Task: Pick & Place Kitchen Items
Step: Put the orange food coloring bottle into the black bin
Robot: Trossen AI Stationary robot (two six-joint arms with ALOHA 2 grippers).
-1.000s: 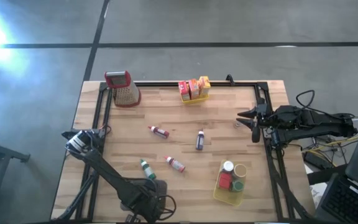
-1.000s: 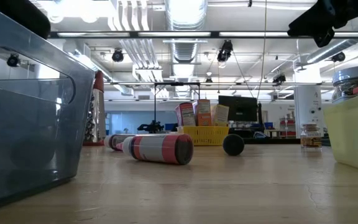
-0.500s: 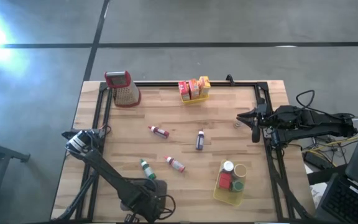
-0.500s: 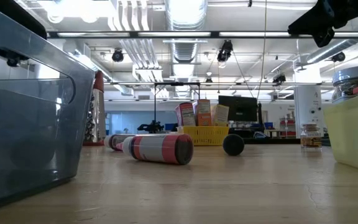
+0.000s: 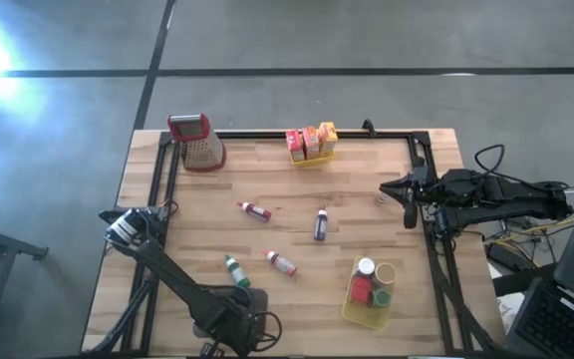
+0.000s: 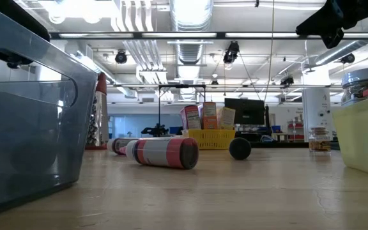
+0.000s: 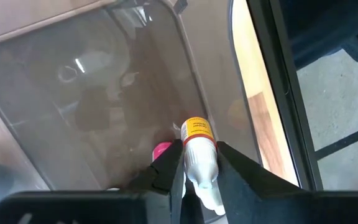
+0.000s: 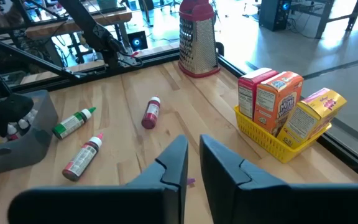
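Table [image 5: 297, 209], wooden, black-framed, catalogued from the overhead view.

Left gripper [image 7: 194, 171]: at about 7 o'clock, over the grey tray [image 7: 92, 93]; fingers clamped on a small white bottle with a yellow label [image 7: 199, 149]. A pink-capped item [image 7: 161, 150] lies in the tray beneath.

Right gripper [image 8: 192, 163]: at 3 o'clock, raised above the table's right edge; fingers drawn nearly together with a thin gap, nothing between them.

Loose bottles, all lying on their sides:
- red-banded bottle [image 5: 255, 210], centre, toward 10 o'clock;
- dark bottle [image 5: 320, 223], centre;
- red-labelled bottle [image 5: 282, 262], toward 6 o'clock;
- green-labelled bottle [image 5: 233, 269], toward 7 o'clock, near the tray.

Small jar [image 6: 319, 138]: upright, at 3 o'clock, just beside the right gripper's position overhead.

Far yellow basket [image 8: 272, 140]: at 12 o'clock, holding three upright boxes [image 5: 310, 142], red, orange and yellow.

Near yellow basket [image 5: 352, 309]: at 5 o'clock, holding jars and a red block [image 5: 362, 289], packed close.

Metal grater [image 5: 199, 142], red-handled: upright at 11 o'clock.
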